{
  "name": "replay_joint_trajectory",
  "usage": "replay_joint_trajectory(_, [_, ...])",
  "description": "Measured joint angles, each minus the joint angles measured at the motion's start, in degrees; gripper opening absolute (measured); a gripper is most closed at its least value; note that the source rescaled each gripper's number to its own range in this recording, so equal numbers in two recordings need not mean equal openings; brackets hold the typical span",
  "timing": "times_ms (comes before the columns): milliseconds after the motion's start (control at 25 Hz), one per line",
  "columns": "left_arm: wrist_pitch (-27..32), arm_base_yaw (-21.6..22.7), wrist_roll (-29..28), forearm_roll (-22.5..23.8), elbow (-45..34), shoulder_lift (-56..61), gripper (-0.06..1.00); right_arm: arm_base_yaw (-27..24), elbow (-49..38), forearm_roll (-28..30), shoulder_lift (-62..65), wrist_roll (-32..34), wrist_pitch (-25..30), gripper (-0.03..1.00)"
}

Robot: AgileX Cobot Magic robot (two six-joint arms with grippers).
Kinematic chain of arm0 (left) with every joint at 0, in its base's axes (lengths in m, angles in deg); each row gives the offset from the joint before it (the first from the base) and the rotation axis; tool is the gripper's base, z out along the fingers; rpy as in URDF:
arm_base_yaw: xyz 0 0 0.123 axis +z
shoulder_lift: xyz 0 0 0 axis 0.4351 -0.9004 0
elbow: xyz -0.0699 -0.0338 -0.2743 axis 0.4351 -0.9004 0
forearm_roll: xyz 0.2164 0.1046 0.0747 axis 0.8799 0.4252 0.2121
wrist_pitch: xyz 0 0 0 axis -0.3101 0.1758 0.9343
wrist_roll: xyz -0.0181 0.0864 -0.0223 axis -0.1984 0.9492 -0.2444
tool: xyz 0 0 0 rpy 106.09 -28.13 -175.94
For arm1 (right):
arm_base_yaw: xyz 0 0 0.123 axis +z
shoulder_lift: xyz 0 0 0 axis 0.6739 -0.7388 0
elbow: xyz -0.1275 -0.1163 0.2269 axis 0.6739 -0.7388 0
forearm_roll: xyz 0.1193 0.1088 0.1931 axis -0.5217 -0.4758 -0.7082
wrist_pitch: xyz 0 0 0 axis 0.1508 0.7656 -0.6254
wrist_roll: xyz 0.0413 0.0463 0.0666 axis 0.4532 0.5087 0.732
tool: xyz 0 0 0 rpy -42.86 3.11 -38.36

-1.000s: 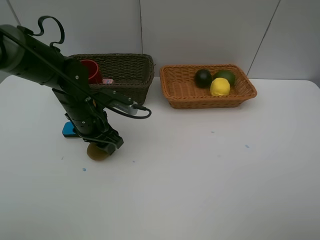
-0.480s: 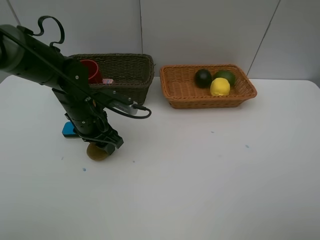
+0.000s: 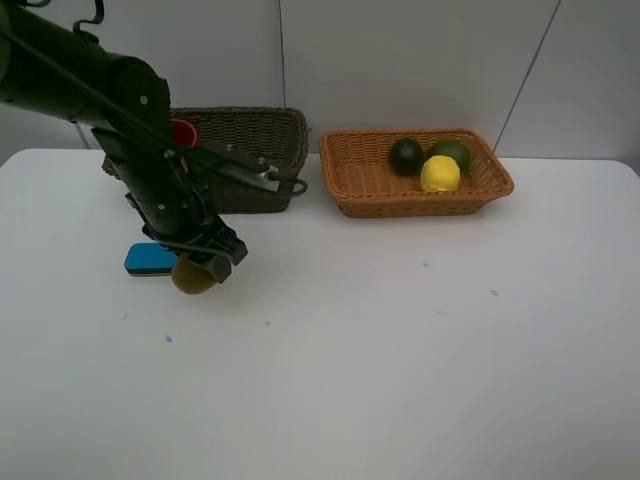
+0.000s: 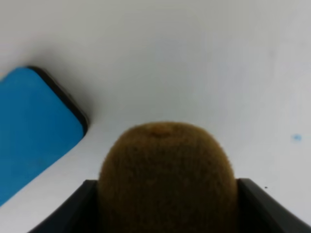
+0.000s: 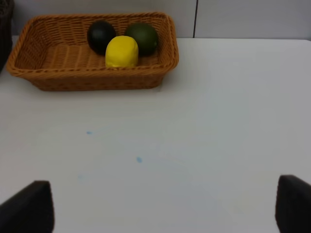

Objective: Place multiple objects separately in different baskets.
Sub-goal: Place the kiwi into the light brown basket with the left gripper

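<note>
Raised since a second earlier, the brown kiwi [image 3: 192,278] hung pinched between the left gripper's [image 3: 210,262] jaws, just beside the blue eraser block [image 3: 150,258], on its side nearer the orange-tan basket [image 3: 365,190]. The right gripper's [image 5: 160,208] jaws stood spread wide, holding nothing.

We count two rectangular baskets: one deep dark olive-green wicker basket [image 3: 270,140], one shallow orange-tan wicker basket [image 3: 420,203]. We count four round fruits: one fuzzy brown kiwi [image 3: 192,278], one yellow lemon [image 3: 440,175], one green lime [image 3: 455,150], one dark mangosteen [image 3: 405,157]. One flat blue eraser block [image 3: 148,259]. One red-brown plastic cup [image 3: 183,131], partly hidden.
</note>
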Motion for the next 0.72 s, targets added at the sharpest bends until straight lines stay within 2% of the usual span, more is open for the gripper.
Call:
replay_joint_trajectory(280, [9.80, -1.89, 4.48, 0.05, 14.42, 1.21, 0.67, 0.00, 0.00, 0.00, 0.00, 0.00, 0.00, 1.00])
replay_joint_trajectory(720, [11.69, -2.57, 5.72, 0.05, 36.25, -7.27, 0.67, 0.00, 0.00, 0.00, 0.00, 0.00, 0.00, 1.00])
